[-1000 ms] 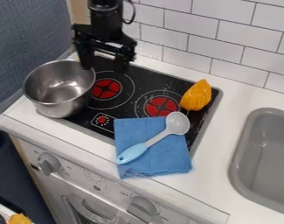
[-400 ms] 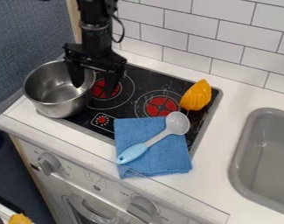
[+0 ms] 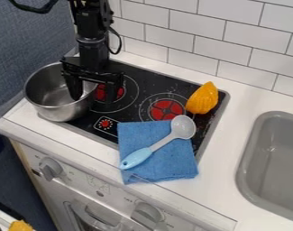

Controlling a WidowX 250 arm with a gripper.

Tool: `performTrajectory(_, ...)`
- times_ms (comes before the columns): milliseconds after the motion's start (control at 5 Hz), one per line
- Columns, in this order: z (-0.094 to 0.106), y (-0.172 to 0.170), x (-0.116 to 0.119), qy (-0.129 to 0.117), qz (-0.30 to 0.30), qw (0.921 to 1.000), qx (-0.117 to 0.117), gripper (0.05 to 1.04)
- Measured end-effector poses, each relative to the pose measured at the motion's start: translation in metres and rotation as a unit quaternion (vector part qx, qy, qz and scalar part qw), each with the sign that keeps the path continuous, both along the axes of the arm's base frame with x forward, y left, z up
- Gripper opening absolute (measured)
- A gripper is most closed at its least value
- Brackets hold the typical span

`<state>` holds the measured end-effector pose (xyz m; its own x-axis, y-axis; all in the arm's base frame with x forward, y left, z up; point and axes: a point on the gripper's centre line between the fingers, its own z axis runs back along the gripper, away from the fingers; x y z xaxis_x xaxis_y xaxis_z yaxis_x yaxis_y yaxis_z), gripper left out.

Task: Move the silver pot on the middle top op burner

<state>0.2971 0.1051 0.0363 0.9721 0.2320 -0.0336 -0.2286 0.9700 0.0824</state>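
Gripper [image 3: 93, 99] lower, spread astride silver pot's wall [image 3: 59, 112]

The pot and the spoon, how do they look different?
The pot is shiny silver; the spoon is gray and light blue. The pot is wide and deep; the spoon is long and slim. The pot stands upright; the spoon lies on the blue cloth. Both have a round part.
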Motion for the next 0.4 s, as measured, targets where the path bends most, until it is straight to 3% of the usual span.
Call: performTrajectory(400,-0.0031,-0.0013,-0.0001,-0.008,0.001,1.0,-0.003,0.382)
